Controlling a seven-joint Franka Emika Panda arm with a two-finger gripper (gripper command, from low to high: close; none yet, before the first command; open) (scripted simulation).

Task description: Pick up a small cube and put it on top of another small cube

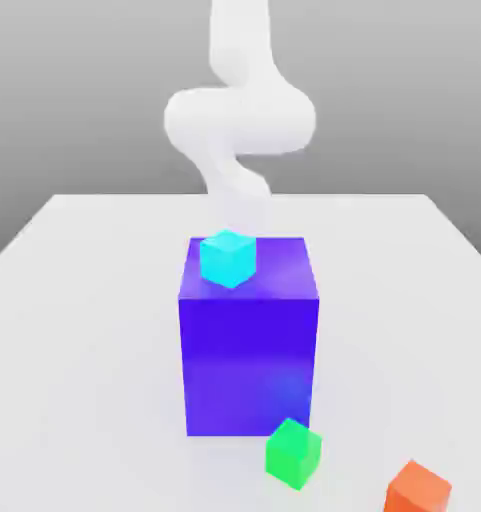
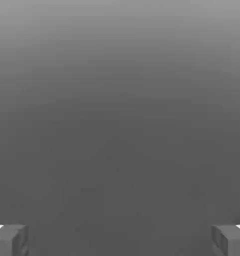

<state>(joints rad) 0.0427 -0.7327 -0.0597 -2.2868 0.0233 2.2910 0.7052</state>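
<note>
We see the tool [image 2: 120, 240] with its fingers [image 2: 9, 240] spread wide, nothing between them. The green cube [image 1: 293, 453] sits on the tabletop [image 1: 74, 330] just beside the blue block [image 1: 250, 365], near the front edge; a cyan cube [image 1: 228, 257] tops the block.

A plain white surface [image 1: 94, 300] stretches out under soft, even light, backed by a flat grey wall [image 1: 74, 90].
</note>
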